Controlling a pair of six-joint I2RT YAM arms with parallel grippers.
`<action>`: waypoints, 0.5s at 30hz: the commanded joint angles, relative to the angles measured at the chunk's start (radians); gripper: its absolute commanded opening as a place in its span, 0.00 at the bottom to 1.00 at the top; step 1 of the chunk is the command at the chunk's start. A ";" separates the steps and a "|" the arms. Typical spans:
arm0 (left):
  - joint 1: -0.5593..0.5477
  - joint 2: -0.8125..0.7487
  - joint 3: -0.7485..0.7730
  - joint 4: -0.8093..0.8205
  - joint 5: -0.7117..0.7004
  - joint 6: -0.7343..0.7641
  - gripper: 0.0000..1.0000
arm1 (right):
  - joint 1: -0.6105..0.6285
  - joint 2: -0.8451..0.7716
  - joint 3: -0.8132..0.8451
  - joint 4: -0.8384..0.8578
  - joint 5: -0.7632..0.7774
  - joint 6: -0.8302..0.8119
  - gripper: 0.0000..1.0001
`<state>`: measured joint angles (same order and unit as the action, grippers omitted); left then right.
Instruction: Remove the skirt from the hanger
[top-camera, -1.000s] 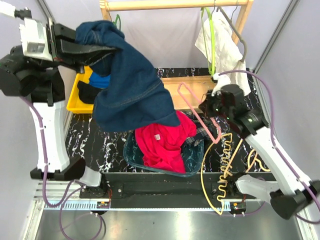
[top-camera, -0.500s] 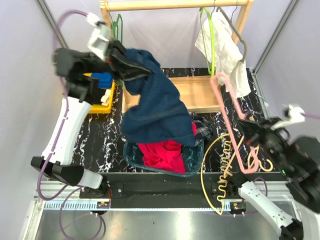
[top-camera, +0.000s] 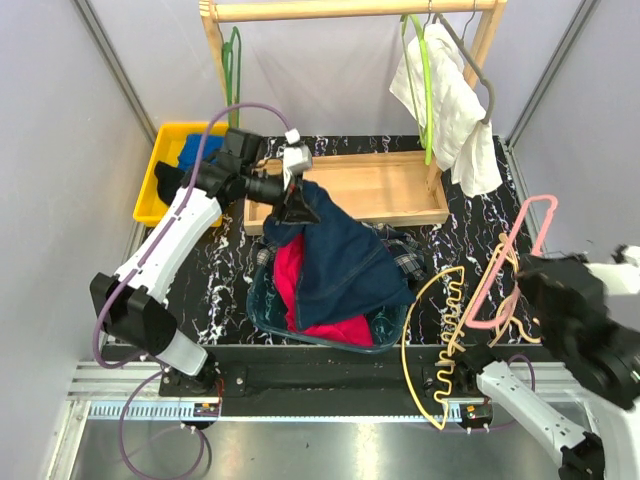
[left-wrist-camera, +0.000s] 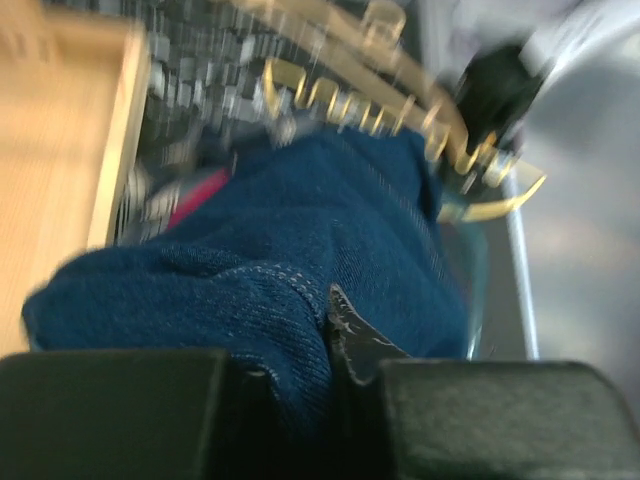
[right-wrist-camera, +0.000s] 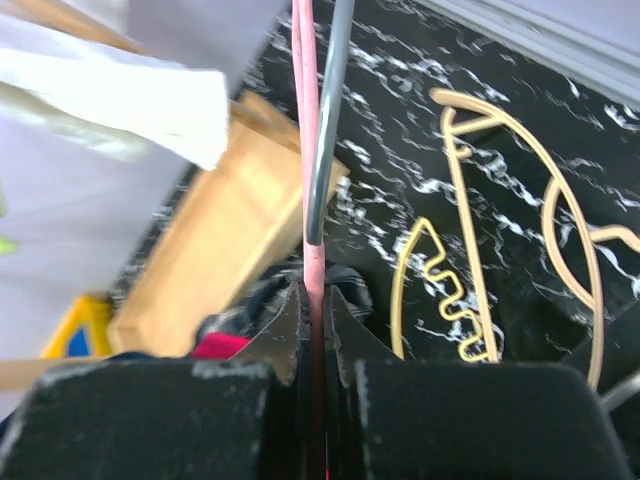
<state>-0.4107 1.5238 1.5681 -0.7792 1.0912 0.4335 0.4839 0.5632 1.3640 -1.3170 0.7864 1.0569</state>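
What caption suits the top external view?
Left pincer holds denim skirt over basket; right pincer grips pink hanger apart.

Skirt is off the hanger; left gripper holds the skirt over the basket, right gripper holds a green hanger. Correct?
One slip: the right gripper holds the pink hanger, as the right wrist view shows. The rest stands.

Right gripper (right-wrist-camera: 314, 302) clamped on the hanger (right-wrist-camera: 306, 150), whose pink rod runs straight up between the fingers. Grey bar (right-wrist-camera: 330, 120) just beside it. Behind: wooden tray (right-wrist-camera: 220, 250), white cloth (right-wrist-camera: 120, 100), beige wire (right-wrist-camera: 440, 290) on black marble table (right-wrist-camera: 420, 120).
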 joint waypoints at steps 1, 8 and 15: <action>-0.010 -0.052 -0.047 -0.270 -0.183 0.431 0.24 | -0.002 0.069 -0.124 -0.067 0.064 0.141 0.00; -0.004 -0.082 0.073 -0.265 -0.346 0.401 0.99 | -0.001 0.144 -0.256 0.081 0.050 0.095 0.01; 0.009 -0.111 0.424 -0.261 -0.326 0.355 0.99 | -0.002 0.234 -0.281 0.113 0.024 0.046 0.45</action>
<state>-0.4065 1.4906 1.8027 -1.0683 0.7692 0.7921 0.4839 0.7570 1.0859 -1.2598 0.7937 1.1137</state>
